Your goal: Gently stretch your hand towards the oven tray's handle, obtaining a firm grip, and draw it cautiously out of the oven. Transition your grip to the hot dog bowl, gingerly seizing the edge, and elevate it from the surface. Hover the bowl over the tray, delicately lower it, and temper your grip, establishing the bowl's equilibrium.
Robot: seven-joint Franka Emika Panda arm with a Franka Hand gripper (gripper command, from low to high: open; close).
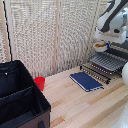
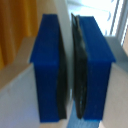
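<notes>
Nearby, red cup (image 1: 39,82), blue slab (image 1: 86,81) — claw (image 1: 103,42) seemingly pinching bowl (image 1: 101,46) rim.

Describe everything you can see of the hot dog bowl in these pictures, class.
The hot dog bowl is small, round and white, with yellowish food pieces showing over its rim. It is up in the air, above the far end of the pulled-out oven tray, at the exterior view's right, directly beneath the white robot arm. The gripper appears shut on a thin pale edge, probably the bowl's rim. The bowl seems roughly level; its underside cannot be made out.
</notes>
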